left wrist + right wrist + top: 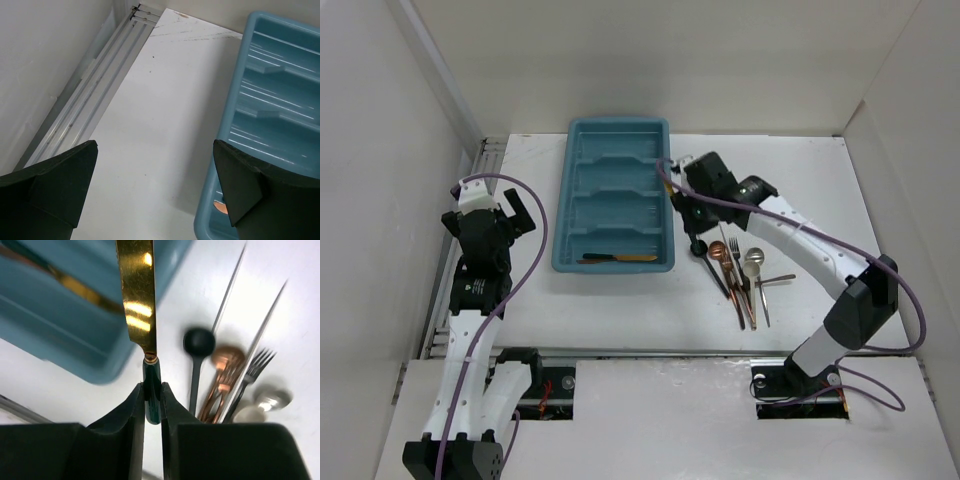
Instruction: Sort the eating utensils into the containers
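Observation:
My right gripper [152,390] is shut on the dark green handle of a gold-bladed knife [137,295]. It holds the knife above the table, just right of the teal tray [60,330], with the blade pointing out over the tray's edge. In the top view this gripper [692,212] hangs beside the tray's [565,200] right rim. A gold and black utensil [618,258] lies in the nearest slot. Several more utensils [740,270] lie on the table to the right. My left gripper [508,215] is open and empty, left of the tray.
Under the right gripper lie a black spoon [199,342], copper pieces [227,357], a silver fork [257,360], a silver spoon [270,400] and thin chopsticks [230,290]. A metal rail [95,85] runs along the left wall. White walls enclose the table.

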